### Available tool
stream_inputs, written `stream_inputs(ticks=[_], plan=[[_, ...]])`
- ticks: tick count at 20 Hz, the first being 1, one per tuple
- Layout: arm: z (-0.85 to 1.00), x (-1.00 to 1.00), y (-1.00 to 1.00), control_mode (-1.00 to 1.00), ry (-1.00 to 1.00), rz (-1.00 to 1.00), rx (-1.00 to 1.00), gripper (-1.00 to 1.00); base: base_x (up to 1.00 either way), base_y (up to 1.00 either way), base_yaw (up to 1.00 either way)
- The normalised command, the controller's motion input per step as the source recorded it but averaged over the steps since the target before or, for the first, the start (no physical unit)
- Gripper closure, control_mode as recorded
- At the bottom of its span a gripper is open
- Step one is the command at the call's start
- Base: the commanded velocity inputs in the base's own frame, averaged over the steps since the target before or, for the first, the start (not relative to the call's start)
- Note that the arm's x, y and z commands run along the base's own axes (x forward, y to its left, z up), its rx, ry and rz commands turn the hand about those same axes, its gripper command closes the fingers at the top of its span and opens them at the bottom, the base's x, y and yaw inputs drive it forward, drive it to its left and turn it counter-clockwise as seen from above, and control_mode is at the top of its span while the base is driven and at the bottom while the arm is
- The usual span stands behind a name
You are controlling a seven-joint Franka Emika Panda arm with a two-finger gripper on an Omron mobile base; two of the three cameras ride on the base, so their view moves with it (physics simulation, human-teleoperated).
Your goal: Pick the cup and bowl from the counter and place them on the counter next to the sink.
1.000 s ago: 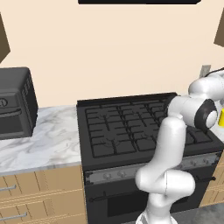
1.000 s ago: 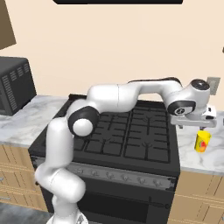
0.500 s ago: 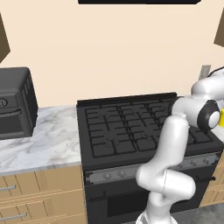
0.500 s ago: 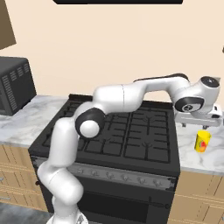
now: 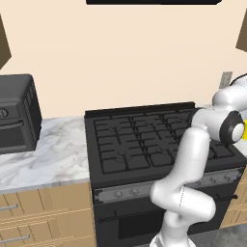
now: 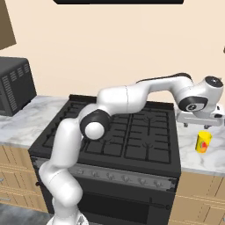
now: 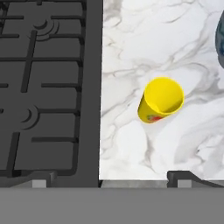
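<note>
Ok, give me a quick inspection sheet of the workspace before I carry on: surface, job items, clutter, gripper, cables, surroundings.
Surface: white marble counter right of the black gas stove.
Job's things: yellow cup upright on the counter, apart from the stove edge; a dark rounded object at the hand view's right edge, too cropped to name.
Clutter: nothing seen.
Gripper: gripper above the cup, jaws wide apart, holding nothing.
Cables: nothing seen.
Surroundings: dark microwave on the counter left of the stove; wooden cabinets below.
</note>
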Motion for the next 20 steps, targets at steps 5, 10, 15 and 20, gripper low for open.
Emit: stream_inputs(ticks=[5,10,15,20], plan=[[-0.08,0.19,0.0,-1.0,0.0,0.03,-0.03,-1.0,0.0,0.0,0.0],[-0.04,0.13,0.0,-1.0,0.01,0.01,-0.05,-1.0,0.0,0.0,0.0],[0.0,0.01,0.0,-1.0,0.07,0.0,-0.08,-1.0,0.0,0.0,0.0],[-0.05,0.02,0.0,-1.0,0.11,0.0,-0.05,-1.0,0.0,0.0,0.0]])
